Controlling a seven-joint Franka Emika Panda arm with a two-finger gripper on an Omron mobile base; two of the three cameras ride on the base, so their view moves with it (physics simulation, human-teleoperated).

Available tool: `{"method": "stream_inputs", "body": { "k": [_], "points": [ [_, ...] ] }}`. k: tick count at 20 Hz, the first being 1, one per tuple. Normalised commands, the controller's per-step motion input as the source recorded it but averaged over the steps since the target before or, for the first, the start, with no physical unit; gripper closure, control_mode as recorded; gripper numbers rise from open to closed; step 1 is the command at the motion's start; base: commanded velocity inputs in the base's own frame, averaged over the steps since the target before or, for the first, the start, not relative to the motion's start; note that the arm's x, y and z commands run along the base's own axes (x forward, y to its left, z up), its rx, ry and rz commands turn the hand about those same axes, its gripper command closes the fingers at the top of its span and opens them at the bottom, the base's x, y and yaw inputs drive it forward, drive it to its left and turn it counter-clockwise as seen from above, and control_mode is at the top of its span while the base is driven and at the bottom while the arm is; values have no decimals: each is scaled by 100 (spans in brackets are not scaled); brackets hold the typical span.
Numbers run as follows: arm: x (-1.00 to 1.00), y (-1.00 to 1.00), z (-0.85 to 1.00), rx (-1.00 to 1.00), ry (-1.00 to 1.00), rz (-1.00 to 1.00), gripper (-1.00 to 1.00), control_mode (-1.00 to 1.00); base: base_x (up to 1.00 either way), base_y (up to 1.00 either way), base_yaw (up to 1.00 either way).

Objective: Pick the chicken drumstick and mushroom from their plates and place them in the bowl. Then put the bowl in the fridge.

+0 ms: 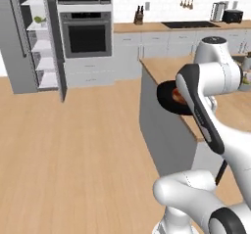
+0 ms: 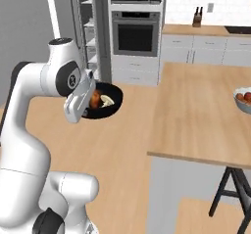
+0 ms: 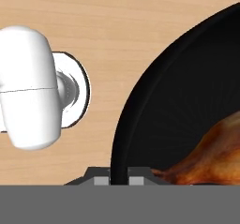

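The black bowl (image 2: 112,105) hangs in the air beside the island, above the wood floor. Inside it lie the reddish-brown chicken drumstick (image 2: 94,98) and the pale mushroom (image 2: 107,100). My gripper (image 3: 119,177) is shut on the bowl's near rim, one fingertip on each side of the wall. In the hand view the bowl (image 3: 178,101) takes up the right side, with the drumstick (image 3: 211,155) at its bottom. From the left base view the bowl (image 1: 165,97) peeks out behind my forearm. The fridge (image 1: 19,42) stands at the far left with its door open and white shelves showing. The plates are out of view.
The wooden island counter (image 2: 206,115) lies to my right, with a grey-blue fruit bowl (image 2: 243,99) near its far edge and a dark stool leg (image 2: 223,189) under it. A black wall oven (image 1: 86,34) stands right of the fridge. Wood floor stretches between island and fridge.
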Motion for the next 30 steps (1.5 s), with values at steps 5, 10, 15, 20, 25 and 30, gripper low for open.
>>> {"method": "stream_inputs", "body": {
  "k": [5, 10, 15, 20, 25, 30],
  "points": [
    [0, 0, 0, 0, 0, 0, 100, 100, 80, 100, 0],
    [0, 0, 0, 0, 0, 0, 100, 100, 84, 100, 0],
    [0, 0, 0, 0, 0, 0, 100, 100, 91, 100, 0],
    [0, 0, 0, 0, 0, 0, 100, 100, 95, 100, 0],
    [0, 0, 0, 0, 0, 0, 100, 100, 100, 100, 0],
    [0, 0, 0, 0, 0, 0, 100, 100, 96, 83, 0]
  ]
}}
